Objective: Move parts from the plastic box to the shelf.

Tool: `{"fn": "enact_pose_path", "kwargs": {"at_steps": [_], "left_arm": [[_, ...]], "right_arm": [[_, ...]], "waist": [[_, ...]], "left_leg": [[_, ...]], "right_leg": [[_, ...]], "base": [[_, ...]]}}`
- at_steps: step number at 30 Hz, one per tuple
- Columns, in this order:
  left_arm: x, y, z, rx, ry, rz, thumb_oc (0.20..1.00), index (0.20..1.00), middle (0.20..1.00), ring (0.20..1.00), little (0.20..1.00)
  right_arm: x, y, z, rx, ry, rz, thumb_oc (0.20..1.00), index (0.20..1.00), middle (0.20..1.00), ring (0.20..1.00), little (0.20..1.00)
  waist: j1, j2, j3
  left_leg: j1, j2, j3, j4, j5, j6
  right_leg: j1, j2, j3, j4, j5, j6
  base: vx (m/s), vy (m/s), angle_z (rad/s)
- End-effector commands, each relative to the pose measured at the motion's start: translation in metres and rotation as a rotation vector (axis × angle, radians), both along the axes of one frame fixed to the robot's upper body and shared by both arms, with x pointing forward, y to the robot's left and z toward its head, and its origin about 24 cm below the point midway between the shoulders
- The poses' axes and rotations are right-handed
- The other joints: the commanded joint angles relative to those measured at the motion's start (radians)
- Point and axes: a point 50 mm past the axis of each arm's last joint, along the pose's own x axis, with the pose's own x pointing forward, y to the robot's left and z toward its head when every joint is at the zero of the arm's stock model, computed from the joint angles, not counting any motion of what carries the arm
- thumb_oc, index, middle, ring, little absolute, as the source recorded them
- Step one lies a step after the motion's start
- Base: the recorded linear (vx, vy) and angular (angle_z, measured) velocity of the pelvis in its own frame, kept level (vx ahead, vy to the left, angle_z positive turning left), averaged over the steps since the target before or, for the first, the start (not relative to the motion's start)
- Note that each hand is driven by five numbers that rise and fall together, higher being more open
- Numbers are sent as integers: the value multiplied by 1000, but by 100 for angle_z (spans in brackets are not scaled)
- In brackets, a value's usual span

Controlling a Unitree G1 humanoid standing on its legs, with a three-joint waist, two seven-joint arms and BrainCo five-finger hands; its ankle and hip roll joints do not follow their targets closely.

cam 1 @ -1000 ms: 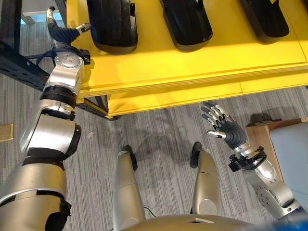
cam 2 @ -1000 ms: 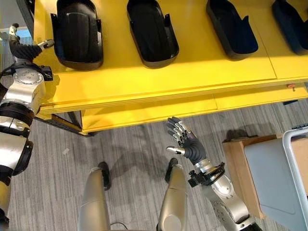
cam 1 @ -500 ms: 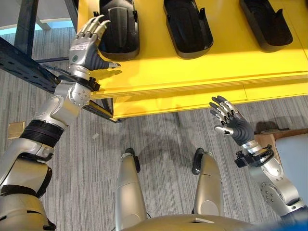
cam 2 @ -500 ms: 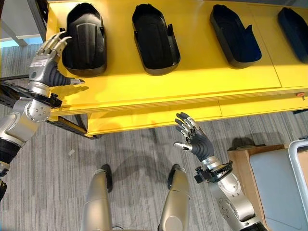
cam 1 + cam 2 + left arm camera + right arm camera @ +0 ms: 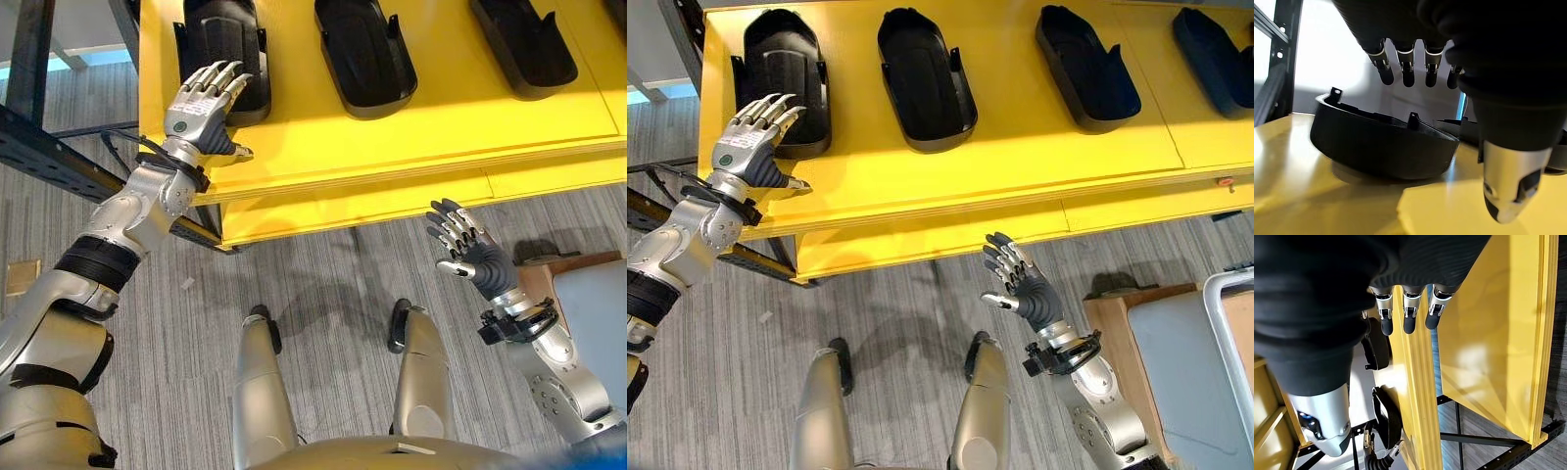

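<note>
Several black moulded parts lie in a row on the yellow shelf point(image 5: 1009, 147). The leftmost part point(image 5: 784, 73) sits near the shelf's left end, with another part point(image 5: 924, 78) beside it and a third part point(image 5: 1087, 69) further right. My left hand point(image 5: 754, 147) hovers open over the shelf's front left corner, just in front of the leftmost part point(image 5: 1381, 147), holding nothing. My right hand point(image 5: 1024, 289) is raised open below the shelf's front edge, over the floor, and is empty.
A black metal rack frame point(image 5: 59, 157) runs along the shelf's left side. A wooden box with a grey panel point(image 5: 1166, 343) stands on the floor at the right. Grey carpet point(image 5: 882, 304) lies under the shelf.
My left hand has come from the shelf's left edge round to the front of the leftmost part, fingers spread. The right hand has risen slightly. The camera has shifted.
</note>
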Motion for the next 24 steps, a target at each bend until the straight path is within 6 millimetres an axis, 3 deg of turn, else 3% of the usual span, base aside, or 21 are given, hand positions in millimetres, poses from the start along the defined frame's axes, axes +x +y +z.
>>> {"fn": "enact_pose_path", "kwargs": {"at_steps": [1,10,19,24], "left_arm": [[2,1,37,2,-123,18,1000,1000,1000,1000,1000],[7,7,33,-51,-92,57,1000,1000,1000,1000,1000],[18,11,21,-380,7,57,1000,1000,1000,1000,1000],[19,8,18,-437,15,40,1000,1000,1000,1000,1000]], "right_arm": [[-2,-8,28,-5,-140,-1,1000,1000,1000,1000,1000],[-4,-8,26,0,-125,-4,1000,1000,1000,1000,1000],[-5,-3,19,19,-85,18,1000,1000,1000,1000,1000],[-5,-2,19,23,-83,19,1000,1000,1000,1000,1000]], "waist": [[16,6,-16],[12,5,-17],[9,6,-5],[9,5,-1]], "left_leg": [[23,13,36,-27,12,29],[30,15,39,-27,11,27],[41,13,40,-23,10,31],[43,12,39,-21,9,31]], "right_leg": [[25,42,39,-33,13,-32],[31,43,40,-33,10,-32],[38,42,43,-25,8,-35],[44,42,44,-26,7,-36]], "base": [[7,-1,-4],[6,-1,-2],[0,0,0],[0,0,0]]}}
